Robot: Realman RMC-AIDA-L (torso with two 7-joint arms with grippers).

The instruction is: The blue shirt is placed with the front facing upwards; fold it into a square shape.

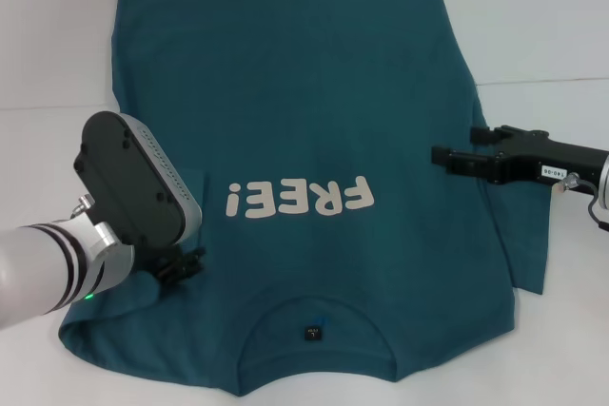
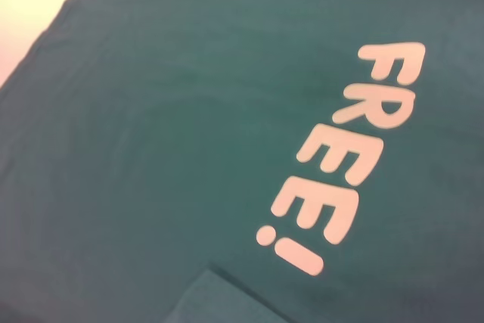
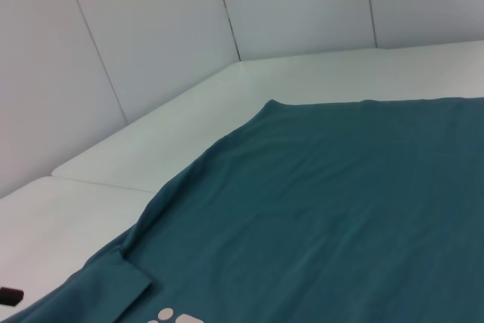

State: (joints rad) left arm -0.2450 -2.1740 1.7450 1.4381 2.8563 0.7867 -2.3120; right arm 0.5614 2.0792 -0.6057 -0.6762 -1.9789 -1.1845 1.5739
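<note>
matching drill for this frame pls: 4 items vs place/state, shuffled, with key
Items:
1. blue shirt
2. FREE! lettering
3. left gripper
4. right gripper

Places/states:
A. cream, on the chest
B. low over the shirt's sleeve on the robot's left
C. over the shirt's edge on the robot's right, level with the chest
D. spread flat on the white table, collar nearest the robot

Pairs: 1-D, 2-A, 3-B, 4-C

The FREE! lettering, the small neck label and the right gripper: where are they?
FREE! lettering (image 1: 301, 200), head view, on the middle letters.
neck label (image 1: 311, 333), head view, on its centre.
right gripper (image 1: 440, 157), head view, at the fingertips over the blue shirt (image 1: 304, 83).
</note>
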